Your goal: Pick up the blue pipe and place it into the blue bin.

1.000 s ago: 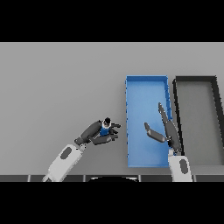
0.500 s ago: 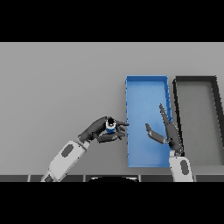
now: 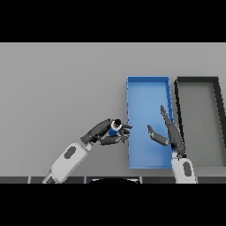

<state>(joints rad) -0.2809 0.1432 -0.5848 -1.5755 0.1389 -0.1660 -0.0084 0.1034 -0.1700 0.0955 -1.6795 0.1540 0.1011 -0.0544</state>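
Note:
The blue pipe (image 3: 115, 129) is a short blue piece with a dark end, held in my left hand (image 3: 105, 133), whose fingers and thumb curl round it. That hand hovers just left of the blue bin (image 3: 148, 84), its fingertips reaching the bin's left wall. My right hand (image 3: 169, 131) floats above the bin's near right part, fingers straight and thumb spread, holding nothing.
A black bin (image 3: 197, 81) stands directly right of the blue one, their long sides almost touching. Grey table surface stretches to the left and behind both bins.
My left hand has carried the pipe rightward, from a little left of the blue bin to its left wall. The right hand has barely shifted.

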